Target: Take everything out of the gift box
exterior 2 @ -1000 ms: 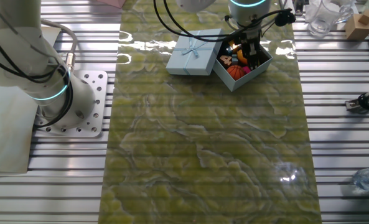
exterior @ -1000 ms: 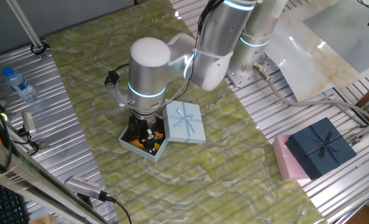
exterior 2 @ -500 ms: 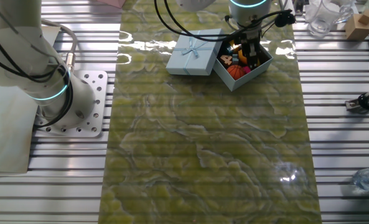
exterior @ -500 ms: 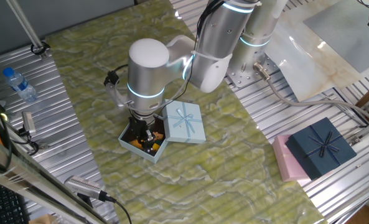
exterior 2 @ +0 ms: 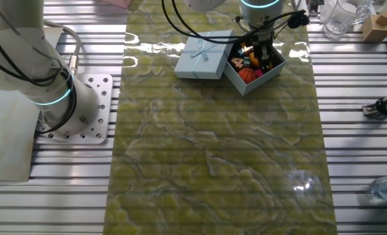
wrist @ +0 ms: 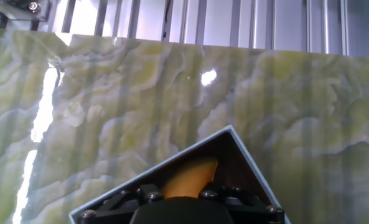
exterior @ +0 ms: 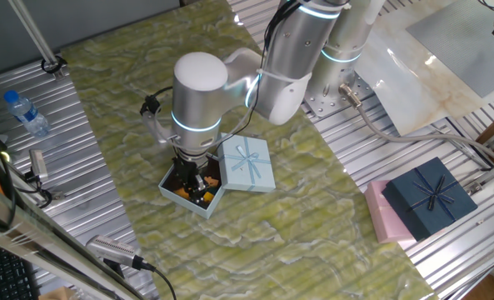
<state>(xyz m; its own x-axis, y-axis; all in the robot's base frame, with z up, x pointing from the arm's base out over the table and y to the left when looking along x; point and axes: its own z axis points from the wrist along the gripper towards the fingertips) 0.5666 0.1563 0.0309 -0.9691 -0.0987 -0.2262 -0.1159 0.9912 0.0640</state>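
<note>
The pale-blue gift box (exterior: 187, 203) stands open on the green marbled mat, and it also shows in the other fixed view (exterior 2: 257, 81). Its bowed lid (exterior: 248, 164) lies against its side and shows in the other fixed view too (exterior 2: 203, 53). My gripper (exterior: 195, 183) reaches down inside the box (exterior 2: 262, 60). An orange basketball (exterior 2: 247, 74), a magenta piece (exterior 2: 260, 72) and small yellow and orange bits lie in it. In the hand view a yellow-orange mango-like fruit (wrist: 187, 177) lies in the box corner (wrist: 235, 163), just beyond the gripper's black body (wrist: 184, 214). The fingertips are hidden.
A dark navy box with a bow (exterior: 430, 198) sits on a pink box (exterior: 380, 215) at the right. A water bottle (exterior: 26, 112) stands on the slatted table at the left. Glassware (exterior 2: 340, 16) and a wooden block (exterior 2: 376, 26) stand near the gift box.
</note>
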